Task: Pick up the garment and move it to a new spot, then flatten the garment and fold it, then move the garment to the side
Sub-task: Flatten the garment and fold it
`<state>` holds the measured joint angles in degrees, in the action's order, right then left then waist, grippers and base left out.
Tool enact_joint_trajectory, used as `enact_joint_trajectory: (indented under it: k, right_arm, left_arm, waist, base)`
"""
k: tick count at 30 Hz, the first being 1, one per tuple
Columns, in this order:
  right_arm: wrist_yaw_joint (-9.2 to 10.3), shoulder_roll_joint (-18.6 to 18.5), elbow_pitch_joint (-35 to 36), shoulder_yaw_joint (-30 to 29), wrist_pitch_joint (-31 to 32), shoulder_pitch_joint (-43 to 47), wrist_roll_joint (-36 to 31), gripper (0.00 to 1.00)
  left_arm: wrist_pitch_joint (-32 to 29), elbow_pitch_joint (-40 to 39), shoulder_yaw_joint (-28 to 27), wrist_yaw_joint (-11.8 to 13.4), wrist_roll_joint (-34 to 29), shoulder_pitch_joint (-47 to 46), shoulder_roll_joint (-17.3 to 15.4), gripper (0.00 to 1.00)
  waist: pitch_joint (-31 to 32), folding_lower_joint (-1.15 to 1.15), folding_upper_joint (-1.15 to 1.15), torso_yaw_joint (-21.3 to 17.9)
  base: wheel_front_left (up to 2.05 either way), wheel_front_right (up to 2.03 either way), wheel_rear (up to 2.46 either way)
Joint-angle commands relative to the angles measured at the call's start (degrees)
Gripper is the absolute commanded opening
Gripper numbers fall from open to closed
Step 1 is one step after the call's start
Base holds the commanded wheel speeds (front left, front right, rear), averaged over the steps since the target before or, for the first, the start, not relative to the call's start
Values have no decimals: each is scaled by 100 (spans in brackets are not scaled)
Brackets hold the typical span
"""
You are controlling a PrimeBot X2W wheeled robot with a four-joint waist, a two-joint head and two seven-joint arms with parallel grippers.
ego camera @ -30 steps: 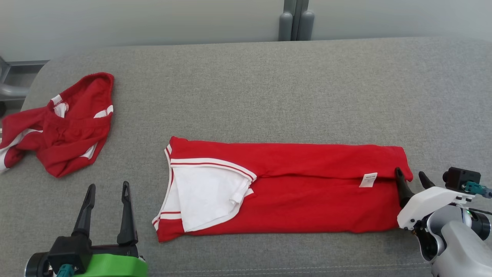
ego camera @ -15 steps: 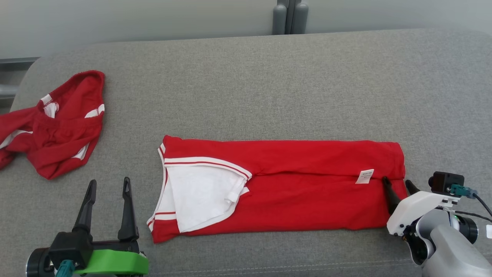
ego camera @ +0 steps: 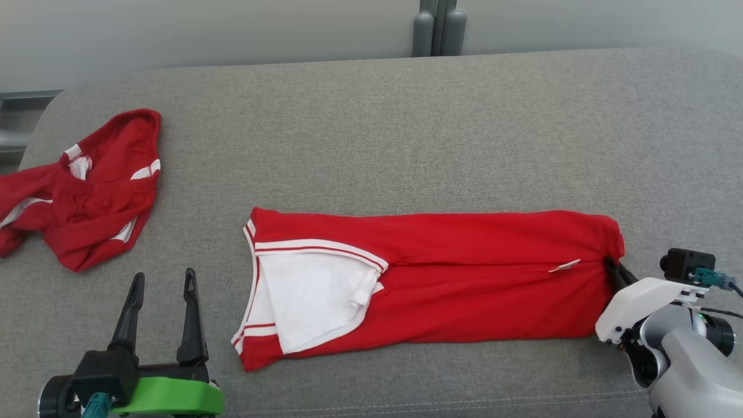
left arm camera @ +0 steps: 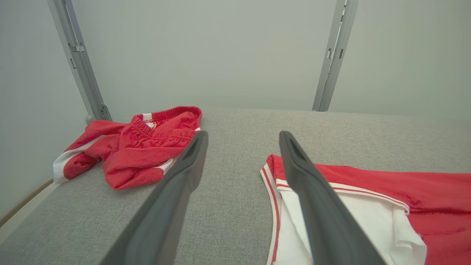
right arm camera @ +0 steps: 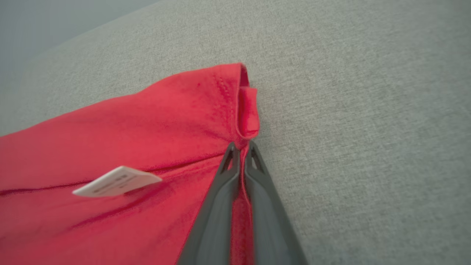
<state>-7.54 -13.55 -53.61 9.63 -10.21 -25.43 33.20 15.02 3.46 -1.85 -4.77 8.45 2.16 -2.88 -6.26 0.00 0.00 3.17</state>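
The garment [ego camera: 453, 278] is a red shirt with white trim, folded into a long strip across the grey table. Its white-lined collar end [left arm camera: 346, 206] lies to the left. My right gripper [ego camera: 610, 267] is shut on the strip's right edge, and the right wrist view shows the red cloth [right arm camera: 154, 147] pinched between its fingers [right arm camera: 220, 191], the hem bunched at the tips. A small white label [right arm camera: 117, 181] sticks up near the grip. My left gripper [ego camera: 161, 284] stands open and empty at the lower left, short of the collar end [ego camera: 307, 290].
A crumpled pair of red shorts [ego camera: 93, 191] with white trim lies at the table's far left edge; the same shorts [left arm camera: 140, 147] lie ahead of my left gripper. The grey table [ego camera: 406, 133] stretches bare behind the shirt. Grey posts [ego camera: 435, 26] stand behind it.
My right gripper has shut on the shirt's right edge, bunching the hem and tipping the label up. The head camera shifted slightly. The left gripper stayed open and still.
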Motion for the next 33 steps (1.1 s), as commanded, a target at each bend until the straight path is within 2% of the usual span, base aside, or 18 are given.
enact_joint_trajectory:
  k: [1,9,16,21,22,27,33]
  right_arm:
    - [10,-173,-35,-49,-76,-108,41,0]
    - [10,-782,-168,-205,-145,-439,-30,0]
    - [10,-1022,46,-116,0,-619,67,0]
    - [9,-951,839,231,434,-436,673,0]
    - [9,-982,1279,395,646,-306,1007,0]
    - [5,-1045,2475,730,1186,78,1850,0]
    - [5,-987,3497,928,1528,466,2481,0]
  left_arm:
    - [13,-26,-27,11,51,6,-3,100]
    - [13,-46,36,52,64,-39,-4,100]
    - [13,-30,68,76,93,-77,-5,100]
    - [13,-5,105,74,97,-110,-5,100]
    - [13,4,117,72,104,-118,-5,100]
    - [13,18,145,58,113,-90,-5,100]
    - [13,39,195,31,124,-58,-6,100]
  waist:
    - [-14,0,0,-29]
    - [-105,0,0,-184]
    - [-148,0,0,-295]
    - [-138,0,0,-365]
    - [-124,0,0,-379]
    - [-67,0,0,-384]
    - [3,0,0,-304]
  base:
    - [0,0,0]
    - [0,0,0]
    - [0,0,0]
    - [0,0,0]
    - [0,0,0]
    - [0,0,0]
    - [0,0,0]
